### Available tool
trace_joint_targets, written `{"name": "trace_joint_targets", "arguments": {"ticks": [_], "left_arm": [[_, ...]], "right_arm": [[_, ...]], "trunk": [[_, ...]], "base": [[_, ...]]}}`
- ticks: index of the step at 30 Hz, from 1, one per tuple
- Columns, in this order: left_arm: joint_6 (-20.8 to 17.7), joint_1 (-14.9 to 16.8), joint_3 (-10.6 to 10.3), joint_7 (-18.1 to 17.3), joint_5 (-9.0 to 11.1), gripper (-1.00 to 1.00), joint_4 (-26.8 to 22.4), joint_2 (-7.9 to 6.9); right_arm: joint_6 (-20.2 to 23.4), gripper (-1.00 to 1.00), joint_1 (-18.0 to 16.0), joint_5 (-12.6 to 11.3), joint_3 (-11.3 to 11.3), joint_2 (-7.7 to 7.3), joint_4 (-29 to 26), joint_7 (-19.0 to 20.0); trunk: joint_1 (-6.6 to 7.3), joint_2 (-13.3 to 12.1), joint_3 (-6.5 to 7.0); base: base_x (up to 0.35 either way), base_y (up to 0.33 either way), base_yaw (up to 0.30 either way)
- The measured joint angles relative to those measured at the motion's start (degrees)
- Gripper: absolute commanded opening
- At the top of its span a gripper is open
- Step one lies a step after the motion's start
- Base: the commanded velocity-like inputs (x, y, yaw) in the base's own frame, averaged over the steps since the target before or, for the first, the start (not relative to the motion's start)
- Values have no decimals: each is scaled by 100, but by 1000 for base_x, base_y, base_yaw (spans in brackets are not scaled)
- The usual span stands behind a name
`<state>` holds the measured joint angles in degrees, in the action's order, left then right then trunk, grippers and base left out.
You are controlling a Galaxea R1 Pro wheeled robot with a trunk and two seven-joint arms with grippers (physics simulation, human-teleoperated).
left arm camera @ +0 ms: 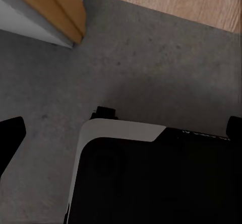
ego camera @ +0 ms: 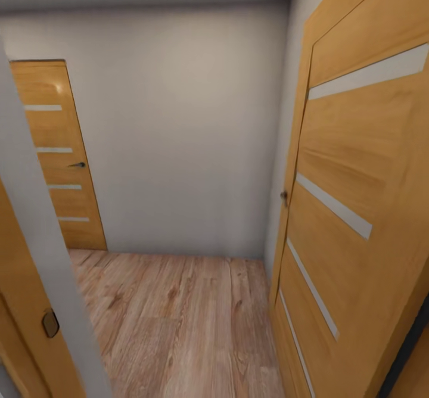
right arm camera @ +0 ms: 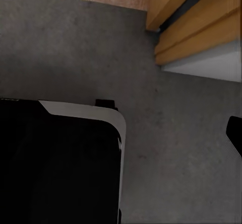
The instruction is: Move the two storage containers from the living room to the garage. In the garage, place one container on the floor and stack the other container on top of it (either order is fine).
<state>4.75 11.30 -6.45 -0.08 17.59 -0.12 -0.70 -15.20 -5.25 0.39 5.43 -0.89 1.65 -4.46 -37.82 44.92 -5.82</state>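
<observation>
Standing at a doorway, the robot is facing a small room with a wood floor (ego camera: 179,320), a far door (ego camera: 56,154) on the left and an open door (ego camera: 357,207) near right. Containers aren't appearing, so their direction is unknowable. Jaws' state: cannot tell; wrists are looking down at concrete floor (left arm camera: 151,63).

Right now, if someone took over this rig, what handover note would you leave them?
Left and right grippers: too little of either is visible in the wrist views to tell open or shut; nothing seen held.
Position: the dark robot base stands on dark grey mottled concrete floor at a doorway, facing a small hall with light wood-plank floor, a closed wooden door with pale stripes ahead on the left and an open one on the right.
Containers: not in sight here.
Done: nothing can be confirmed.
Left: find both bins, carry them to the garage, stack them.
</observation>
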Motion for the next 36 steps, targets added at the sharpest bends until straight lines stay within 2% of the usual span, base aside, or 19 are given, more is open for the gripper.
{"name": "trace_joint_targets", "arguments": {"ticks": [36], "left_arm": [[0,0,0,0,0,100,2,0]], "right_arm": [[0,100,-3,-9,0,8,0,-9]], "trunk": [[0,0,0]], "base": [[311,0,0]]}}
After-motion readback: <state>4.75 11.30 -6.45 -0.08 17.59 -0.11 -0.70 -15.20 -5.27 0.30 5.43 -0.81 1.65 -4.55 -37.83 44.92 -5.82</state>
